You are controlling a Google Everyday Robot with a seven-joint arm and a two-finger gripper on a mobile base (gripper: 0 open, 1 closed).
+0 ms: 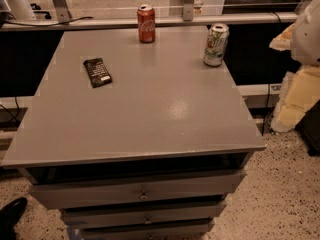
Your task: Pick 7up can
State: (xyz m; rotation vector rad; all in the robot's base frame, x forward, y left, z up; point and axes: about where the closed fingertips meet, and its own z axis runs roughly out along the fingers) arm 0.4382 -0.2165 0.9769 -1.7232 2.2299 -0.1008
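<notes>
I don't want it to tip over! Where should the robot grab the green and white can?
Probably around the middle of the 7up can, squeezing its round sides, coming from the front: it stands upright with the Coca-Cola can well apart. The gripper is at the right edge of the view.

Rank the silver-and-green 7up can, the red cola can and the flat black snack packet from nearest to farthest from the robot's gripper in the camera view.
The gripper is at the right edge of the view, off the grey table.
1. silver-and-green 7up can: table's far right corner.
2. red cola can: far edge, near the middle.
3. flat black snack packet: left side.
</notes>
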